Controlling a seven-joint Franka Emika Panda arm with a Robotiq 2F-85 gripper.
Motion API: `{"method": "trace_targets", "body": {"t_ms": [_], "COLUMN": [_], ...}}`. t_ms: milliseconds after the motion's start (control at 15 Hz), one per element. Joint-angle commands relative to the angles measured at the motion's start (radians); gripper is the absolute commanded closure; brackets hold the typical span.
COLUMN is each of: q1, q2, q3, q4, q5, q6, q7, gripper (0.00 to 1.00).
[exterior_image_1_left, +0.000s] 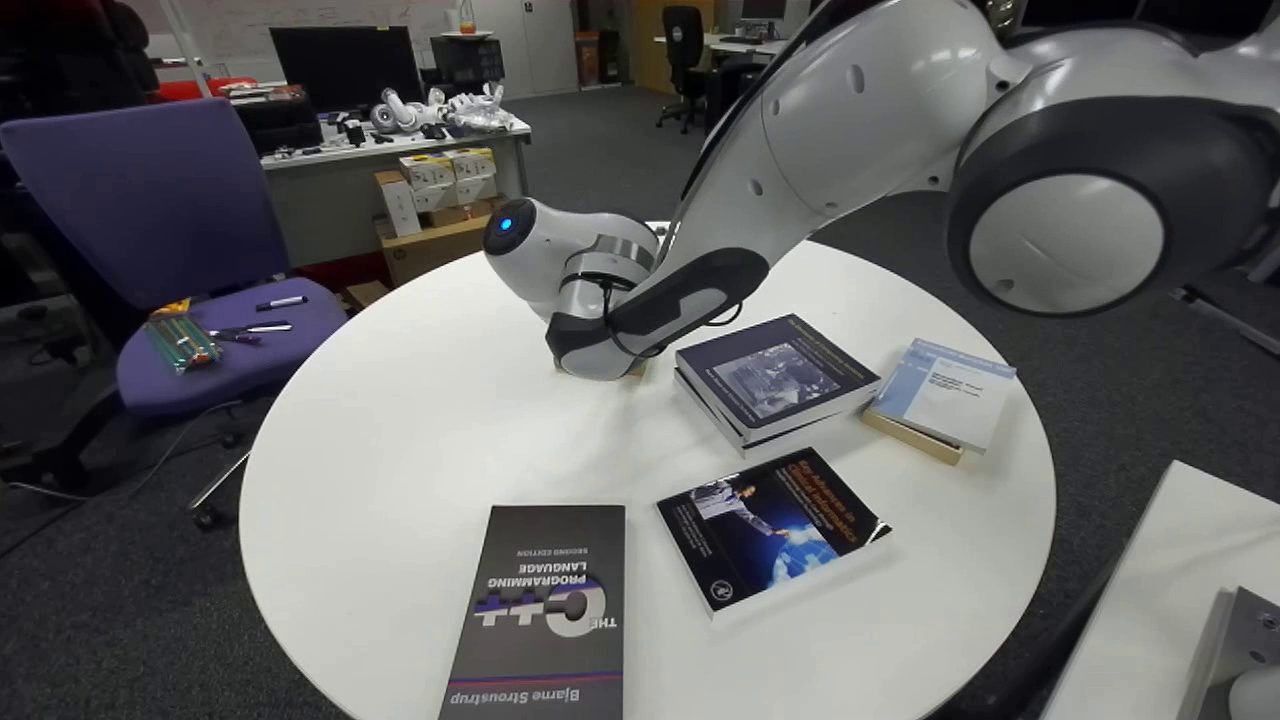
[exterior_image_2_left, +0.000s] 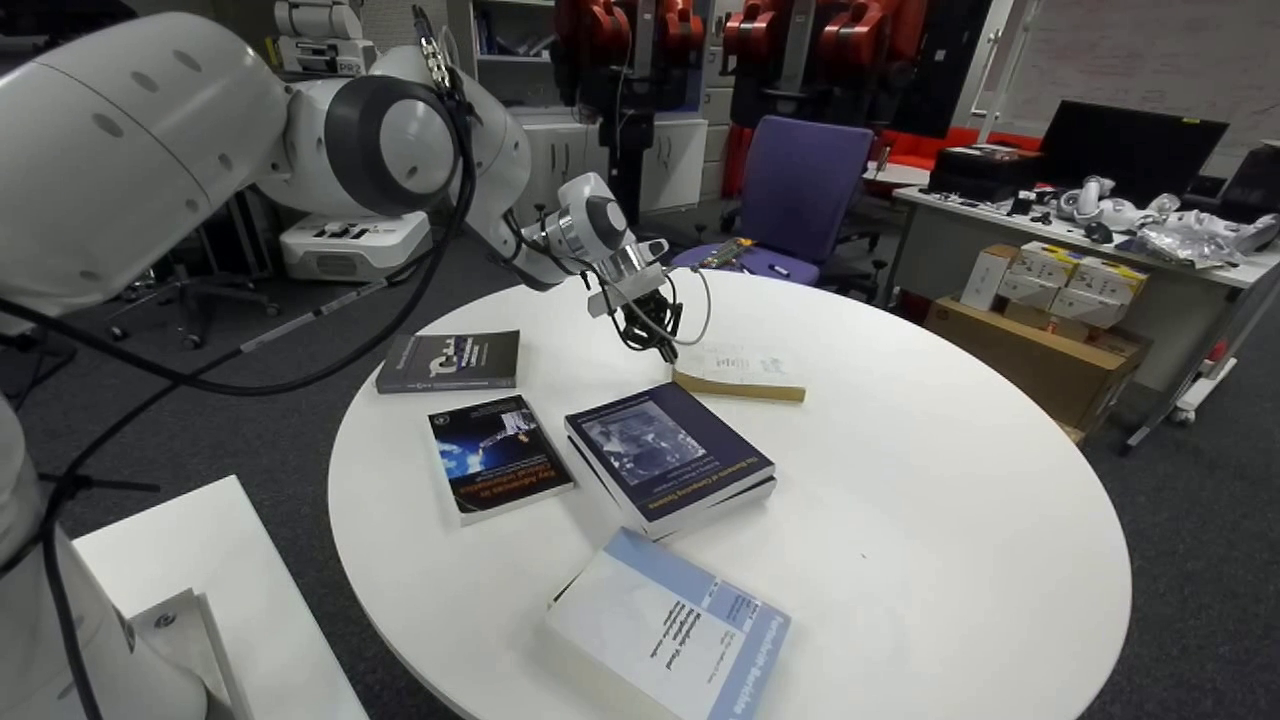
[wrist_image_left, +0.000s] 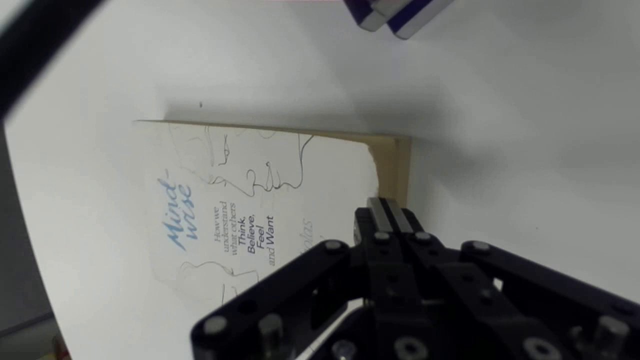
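Note:
A pale paperback, "Mindwise" (wrist_image_left: 340, 170), lies on the white round table (wrist_image_left: 525, 200). Its brown page edge shows along the right side in the wrist view, where the white cover stops short. It also shows in an exterior view (exterior_image_2_left: 745, 372). My gripper (wrist_image_left: 386, 202) is shut, its two pads side by side with only a thin dark line between them. The fingertips are over the book's brown edge; I cannot tell if they touch it. In an exterior view the gripper (exterior_image_2_left: 667, 353) points down at the book's near corner. Elsewhere the arm hides the gripper.
A stack of dark blue books (exterior_image_2_left: 670, 455) stands close beside the gripper. A light blue and white book (exterior_image_2_left: 670, 630) lies on another book. A black informatics book (exterior_image_1_left: 770, 525) and a grey C++ book (exterior_image_1_left: 545, 610) lie apart. A purple chair (exterior_image_1_left: 230, 340) stands near the table.

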Motion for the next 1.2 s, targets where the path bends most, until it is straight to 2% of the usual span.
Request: {"method": "trace_targets", "body": {"t_ms": [0,267,533,600,667,733,1000,1133], "q1": [0.062,0.112,0.124,0.117,0.105,0.095,0.06,0.028], "q2": [-0.023,-0.025,-0.023,-0.023,-0.024,-0.027,-0.029,-0.023], "q3": [-0.062,-0.108,-0.124,-0.116,-0.102,-0.09,-0.059,-0.02], "q4": [-0.026,-0.039,-0.043,-0.043,-0.044,-0.048,-0.055,-0.044], "q5": [-0.136,-0.22,-0.251,-0.241,-0.221,-0.204,-0.142,-0.157], "q6": [0.022,0.038,0.054,0.053,0.049,0.051,0.058,0.045], "q7": [0.028,0.052,0.079,0.086,0.081,0.086,0.1,0.114], "gripper": [1.0,1.0,1.0,0.74,0.72,0.65,0.34,0.19]}}
